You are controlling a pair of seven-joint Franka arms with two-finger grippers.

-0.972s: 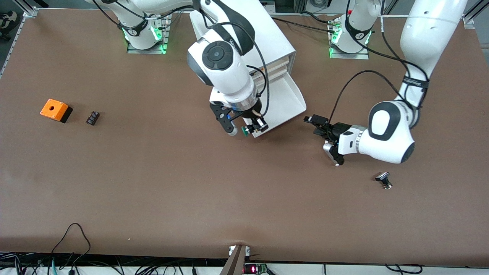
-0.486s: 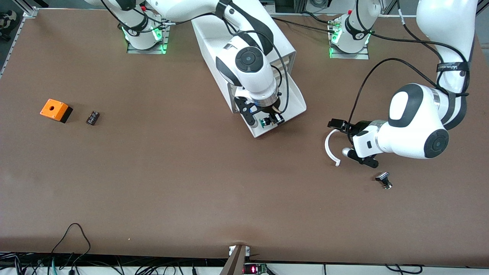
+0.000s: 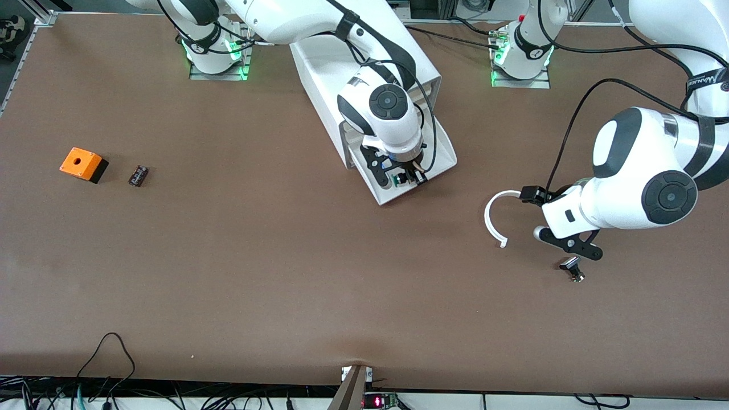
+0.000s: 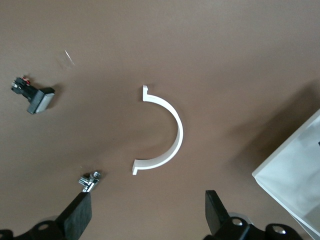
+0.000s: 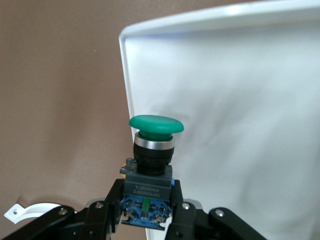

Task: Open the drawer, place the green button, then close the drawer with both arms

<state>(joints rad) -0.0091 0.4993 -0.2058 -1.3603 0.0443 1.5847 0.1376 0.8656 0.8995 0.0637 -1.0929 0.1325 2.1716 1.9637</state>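
The white cabinet (image 3: 319, 71) has one drawer (image 3: 441, 149) pulled out toward the front camera. My right gripper (image 3: 402, 178) is shut on the button (image 3: 395, 181) and holds it just over the drawer's front part. In the right wrist view the green cap (image 5: 156, 124) stands upright on the button's black body, and the fingers (image 5: 102, 212) clamp its blue base by the white tray's (image 5: 240, 95) rim. My left gripper (image 3: 544, 221) is open and empty. It hangs over the table toward the left arm's end, its fingers (image 4: 79, 217) wide apart.
A white C-shaped ring (image 3: 488, 219) (image 4: 176, 135) lies on the table beside the left gripper. A small black-and-silver part (image 3: 572, 269) (image 4: 37, 96) lies nearer the front camera. An orange box (image 3: 82, 164) and a small black part (image 3: 138, 175) lie toward the right arm's end.
My right gripper has carried the button from beside the drawer's front corner to over its tray. My left gripper has drawn back from the drawer toward the left arm's end, uncovering the white ring.
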